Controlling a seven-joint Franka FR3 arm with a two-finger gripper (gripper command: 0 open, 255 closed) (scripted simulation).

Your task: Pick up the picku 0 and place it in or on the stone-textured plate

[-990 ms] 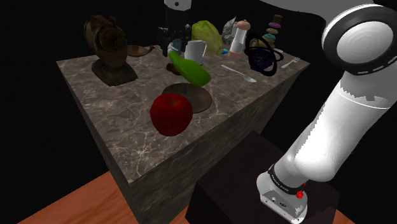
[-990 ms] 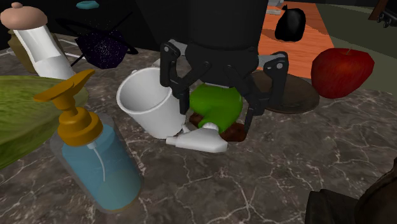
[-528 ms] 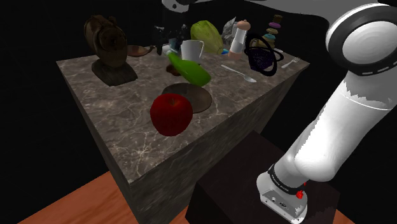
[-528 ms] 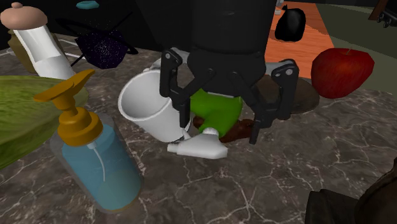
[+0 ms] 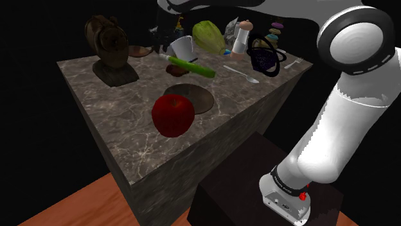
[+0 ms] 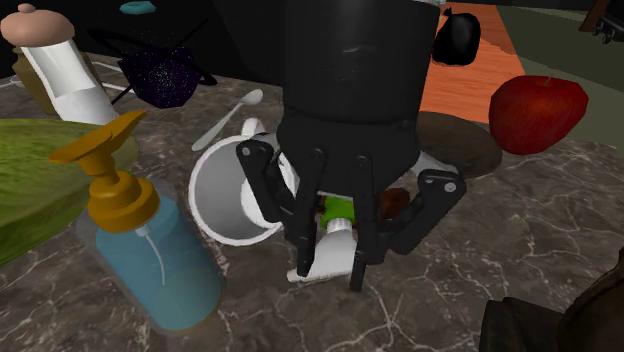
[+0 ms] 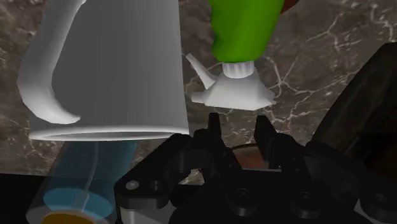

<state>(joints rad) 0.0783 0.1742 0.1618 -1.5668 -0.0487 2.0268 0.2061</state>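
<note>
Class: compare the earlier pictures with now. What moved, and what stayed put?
The gripper has come down, fingers mostly closed, at the white cap of the green bottle. The bottle has shifted away from the plate and lies flatter; the white mug has tipped onto its side. The red apple and soap dispenser stayed put.

Household kitchen scene, as I see it remotely: a marble-topped bench bearing a red apple, white mug, spoon and pump soap bottle, over an orange wood-plank floor.
</note>
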